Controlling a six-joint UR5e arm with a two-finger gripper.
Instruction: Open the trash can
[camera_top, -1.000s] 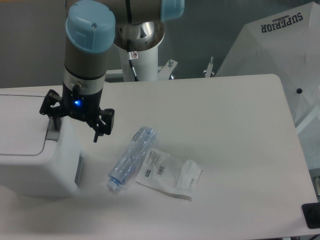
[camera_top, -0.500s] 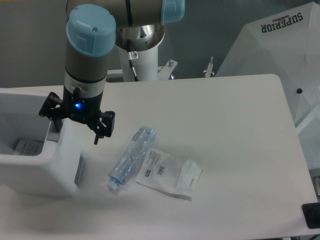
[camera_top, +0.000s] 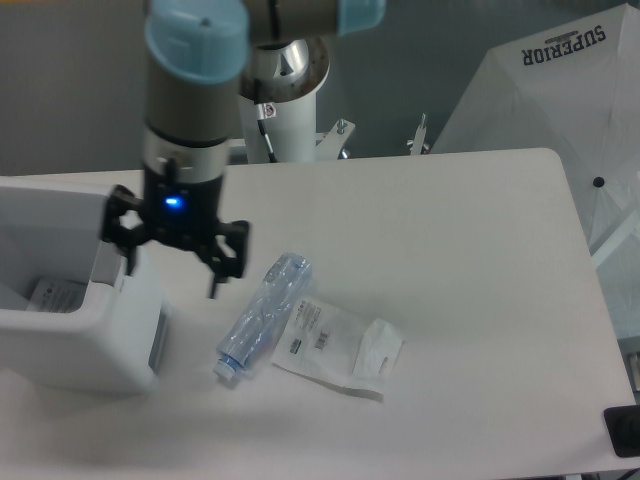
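Your gripper (camera_top: 170, 268) hangs with jaws spread at the right edge of the trash can (camera_top: 80, 345), one finger over its rim, the other over bare table (camera_top: 450, 230); the can's top stands uncovered, so you can reach down into it from above; just right of the gripper a crushed plastic bottle (camera_top: 262, 313) and a flat plastic bag (camera_top: 340, 345) block low passes; beyond them the tabletop lies free.

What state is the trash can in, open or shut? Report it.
Open. The trash can shows its hollow inside from above, with a paper item lying in it; no flat lid covers the top.
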